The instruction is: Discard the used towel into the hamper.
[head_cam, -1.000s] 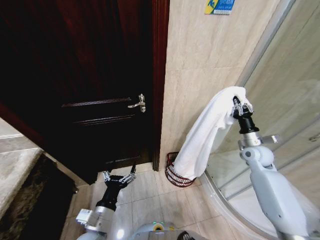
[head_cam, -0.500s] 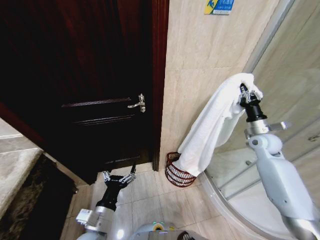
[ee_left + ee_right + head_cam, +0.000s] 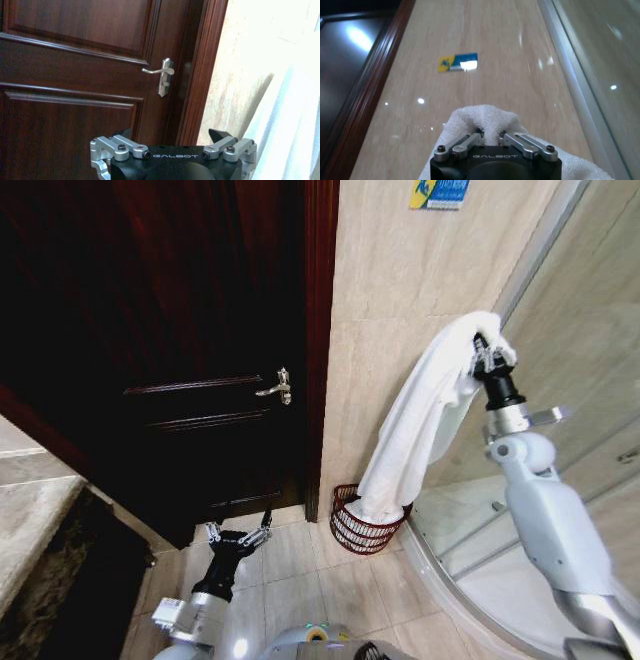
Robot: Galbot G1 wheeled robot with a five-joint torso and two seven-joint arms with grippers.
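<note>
A white towel (image 3: 420, 415) hangs in a long drape from my right gripper (image 3: 487, 352), which is raised high by the tiled wall and shut on the towel's top fold (image 3: 482, 118). The towel's lower end reaches down into the hamper (image 3: 360, 525), a small round reddish-brown openwork basket on the floor between the door frame and the shower glass. My left gripper (image 3: 238, 537) is parked low near the floor in front of the door, open, with nothing between its fingers (image 3: 222, 135). An edge of the towel (image 3: 295, 123) hangs beside it in the left wrist view.
A dark wooden door (image 3: 180, 330) with a metal lever handle (image 3: 277, 388) fills the left. A curved glass shower enclosure (image 3: 570, 390) stands at the right. Beige tiles cover the wall (image 3: 400, 290) and floor; a blue-yellow sticker (image 3: 438, 192) is high on the wall.
My right gripper has lifted the towel higher and shifted slightly. The towel's lower end, which hung in front of the hamper, now drops into its opening. The left arm has not moved.
</note>
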